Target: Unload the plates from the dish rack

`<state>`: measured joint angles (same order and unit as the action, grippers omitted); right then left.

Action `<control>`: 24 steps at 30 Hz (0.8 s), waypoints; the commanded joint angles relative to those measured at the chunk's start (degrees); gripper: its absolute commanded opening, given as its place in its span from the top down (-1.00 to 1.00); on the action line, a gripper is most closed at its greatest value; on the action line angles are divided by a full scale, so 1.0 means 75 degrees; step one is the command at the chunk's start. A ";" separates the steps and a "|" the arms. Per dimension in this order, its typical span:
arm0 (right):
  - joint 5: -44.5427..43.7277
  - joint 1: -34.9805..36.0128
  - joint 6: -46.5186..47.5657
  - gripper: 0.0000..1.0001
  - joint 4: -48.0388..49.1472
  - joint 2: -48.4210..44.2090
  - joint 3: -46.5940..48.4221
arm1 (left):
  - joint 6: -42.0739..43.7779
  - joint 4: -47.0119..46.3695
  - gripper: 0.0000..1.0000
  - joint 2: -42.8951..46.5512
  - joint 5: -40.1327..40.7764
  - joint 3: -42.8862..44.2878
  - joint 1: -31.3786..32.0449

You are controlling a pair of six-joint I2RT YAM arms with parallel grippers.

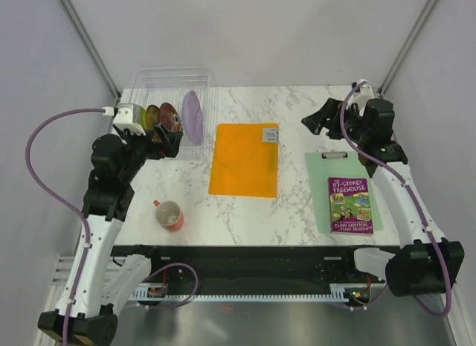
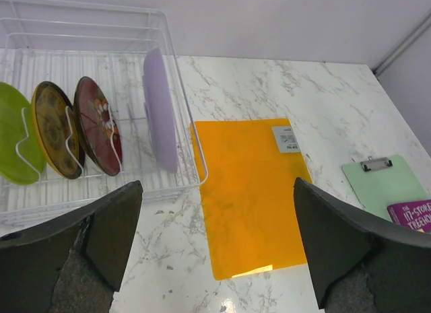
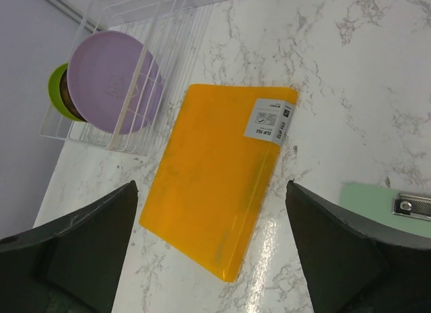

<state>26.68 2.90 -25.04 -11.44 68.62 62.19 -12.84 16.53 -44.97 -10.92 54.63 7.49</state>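
The clear dish rack [image 1: 167,77] stands at the far left of the table. Upright in it, left to right, are a lime green plate [image 2: 13,145], a yellow patterned plate [image 2: 52,131], a dark red patterned plate [image 2: 97,124] and a large lavender plate [image 2: 160,108]. My left gripper [image 1: 169,143] is open and empty, just in front of the rack's near edge. In the left wrist view the left gripper [image 2: 217,192] looks over the rack's right end. My right gripper [image 1: 316,123] is open and empty at the far right, facing the lavender plate [image 3: 108,77] from a distance.
An orange folder [image 1: 245,158] lies flat mid-table, right of the rack. A red mug [image 1: 169,215] stands near the front left. A green clipboard [image 1: 327,164] with a purple book [image 1: 349,204] on it lies at the right.
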 commanded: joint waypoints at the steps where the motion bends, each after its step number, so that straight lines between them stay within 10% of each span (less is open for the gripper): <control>1: -0.1127 0.0001 0.0571 -0.96 -0.0442 0.0108 0.0671 | -0.0585 0.0491 -1.00 -0.0507 0.0951 0.0719 -0.0002; 12: -0.2690 -0.0117 0.0596 -0.96 -0.1251 0.1525 0.1643 | -0.0351 -0.0048 -0.74 -0.4064 -0.0092 0.3492 0.0091; 24: -0.2971 -0.0117 0.1112 -0.96 -0.1275 0.2826 0.1903 | 0.0856 -0.0236 -0.73 -0.7233 0.4006 0.5337 0.1017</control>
<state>5.87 2.09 -18.46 -21.50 87.29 73.21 -11.40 15.75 -96.09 5.67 91.07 13.30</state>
